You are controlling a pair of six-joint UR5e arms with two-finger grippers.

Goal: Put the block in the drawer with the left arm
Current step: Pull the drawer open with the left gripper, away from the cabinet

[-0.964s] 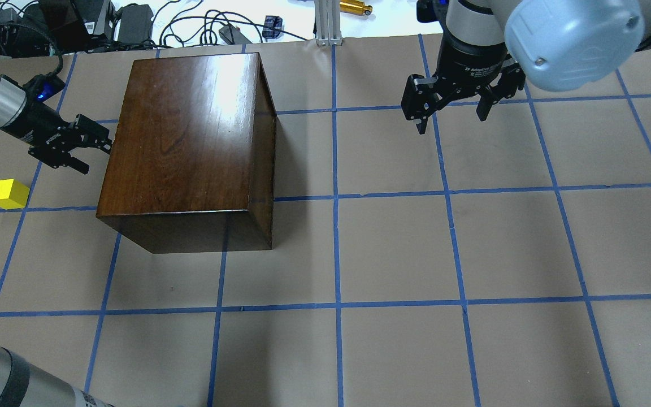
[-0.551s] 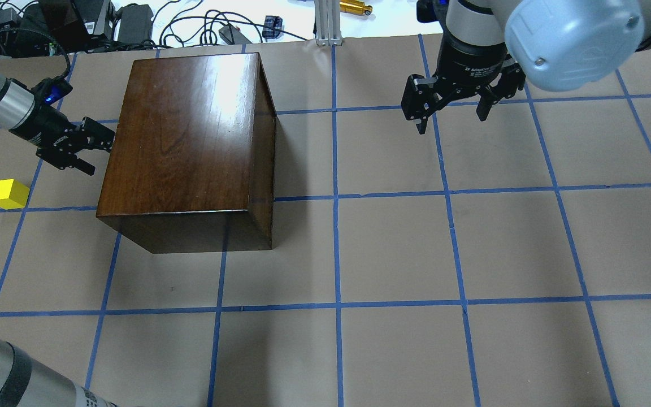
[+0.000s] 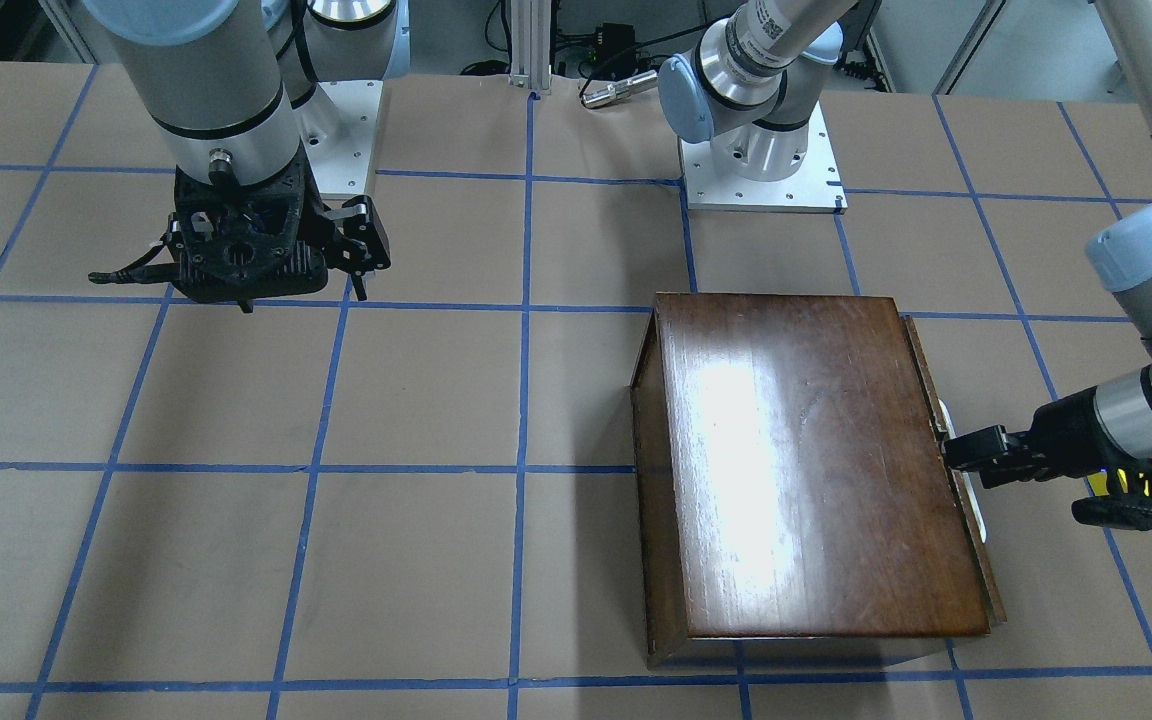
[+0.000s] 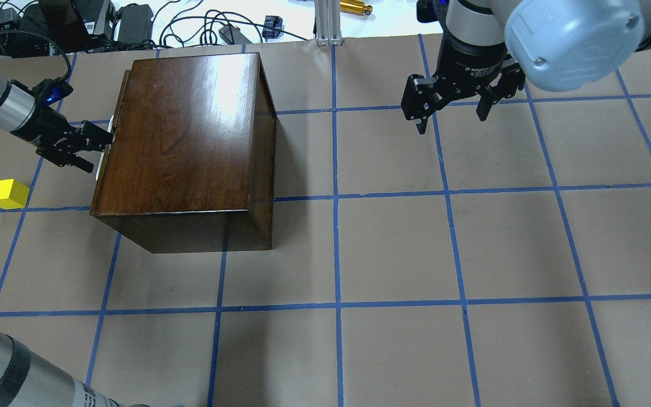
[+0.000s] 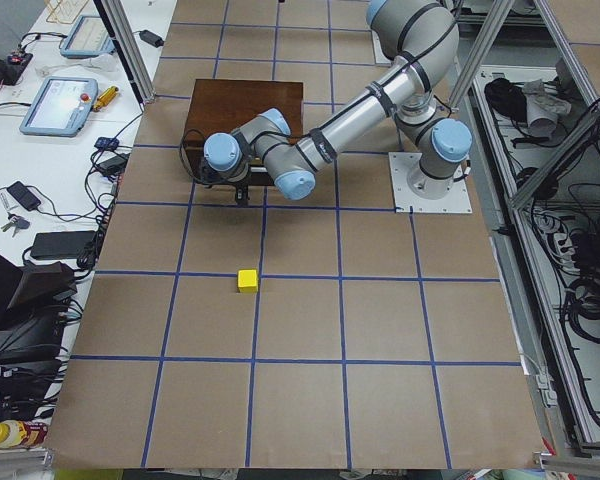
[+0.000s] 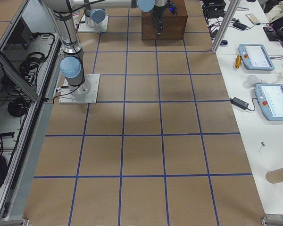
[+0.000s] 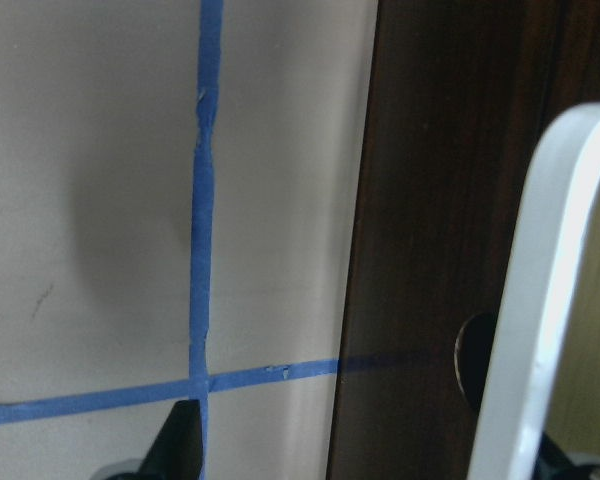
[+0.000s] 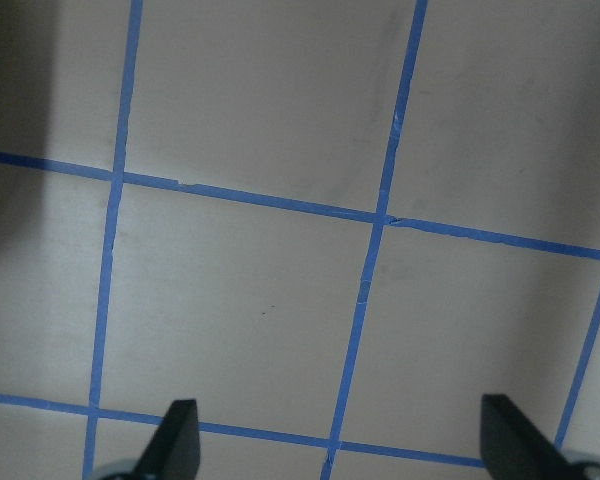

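Observation:
The yellow block (image 4: 8,194) lies on the table left of the dark wooden box (image 4: 190,130); it also shows in the exterior left view (image 5: 247,281). The drawer's dark front panel (image 4: 101,181) stands slightly out of the box's left side, and its white handle (image 7: 540,300) is close in the left wrist view. My left gripper (image 4: 99,151) is at that handle, jaws apart, with the handle between the fingers near one of them. My right gripper (image 4: 451,121) hangs open and empty over bare table at the far right.
Cables, power bricks and a metal post (image 4: 325,22) lie beyond the table's far edge. The table is brown paper with blue tape grid lines (image 4: 337,198). The right arm's large wrist (image 4: 571,39) overhangs the far right corner.
My left gripper has moved up to the box's left face and reached the handle. The drawer front now stands out a little to the left. The block and right arm have not moved.

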